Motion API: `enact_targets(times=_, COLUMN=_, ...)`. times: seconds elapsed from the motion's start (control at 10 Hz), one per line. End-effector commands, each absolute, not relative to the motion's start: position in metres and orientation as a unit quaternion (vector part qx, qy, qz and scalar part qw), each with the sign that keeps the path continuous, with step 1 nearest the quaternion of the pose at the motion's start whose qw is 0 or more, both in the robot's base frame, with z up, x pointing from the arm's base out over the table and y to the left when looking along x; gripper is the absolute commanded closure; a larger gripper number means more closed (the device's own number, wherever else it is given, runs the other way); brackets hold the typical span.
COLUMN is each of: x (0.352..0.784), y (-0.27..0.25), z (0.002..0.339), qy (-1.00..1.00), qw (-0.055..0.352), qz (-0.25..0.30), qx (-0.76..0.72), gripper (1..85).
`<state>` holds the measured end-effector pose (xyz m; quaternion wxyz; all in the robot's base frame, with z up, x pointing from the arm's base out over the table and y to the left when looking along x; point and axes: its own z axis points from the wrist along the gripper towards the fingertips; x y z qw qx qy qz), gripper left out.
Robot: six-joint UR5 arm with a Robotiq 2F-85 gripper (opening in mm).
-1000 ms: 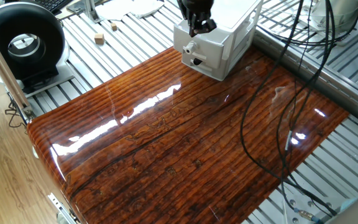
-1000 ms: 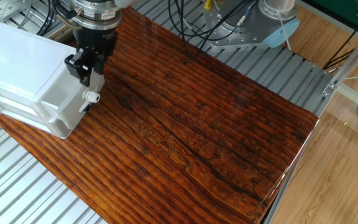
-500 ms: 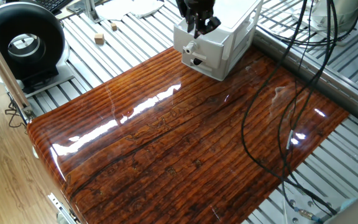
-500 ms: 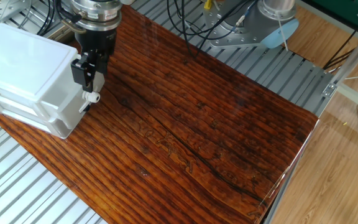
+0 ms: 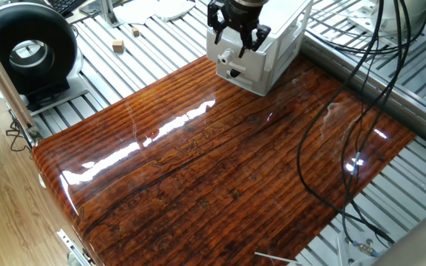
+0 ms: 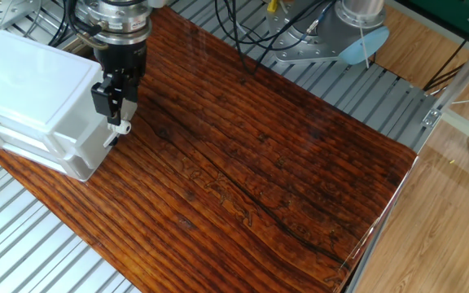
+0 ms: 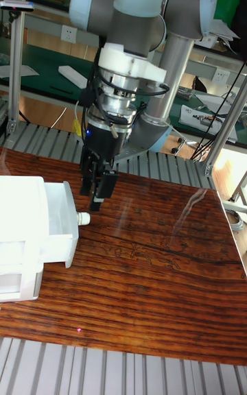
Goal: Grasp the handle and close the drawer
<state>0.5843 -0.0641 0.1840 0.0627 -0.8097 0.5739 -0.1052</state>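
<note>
The white cabinet (image 5: 281, 35) stands at one end of the wooden tabletop (image 5: 220, 170). Its white drawer (image 7: 58, 213) sticks out from the cabinet body (image 7: 20, 230). The handle, a small white knob (image 7: 83, 217), juts from the drawer front and also shows in both fixed views as the handle (image 5: 226, 54) (image 6: 123, 127). My gripper (image 7: 96, 204) points down just above the knob and slightly off to its side, not around it. In one fixed view the gripper (image 5: 237, 41) has its fingers spread, open and empty. The gripper (image 6: 109, 110) hangs close against the drawer front.
A black knob (image 5: 233, 72) marks the other drawer, just below. Black cables (image 5: 331, 148) hang over the tabletop's right side. A black round device (image 5: 26, 50) and a small wooden block (image 5: 117, 46) lie on the metal slats to the left.
The gripper has turned about its vertical axis and its fingers have opened a little wider. It stays above the knob; the drawer has not visibly moved.
</note>
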Motion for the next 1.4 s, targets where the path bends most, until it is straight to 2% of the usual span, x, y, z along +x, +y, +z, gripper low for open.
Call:
enact_targets(times=0.0, x=0.587, y=-0.067, z=0.175, qy=0.606, qw=0.079, qz=-0.091, qx=-0.786, gripper=26.0)
enact_targets(times=1.3, x=0.599, y=-0.065, z=0.153, qy=0.606, qw=0.091, qz=-0.095, qx=-0.785, gripper=25.3)
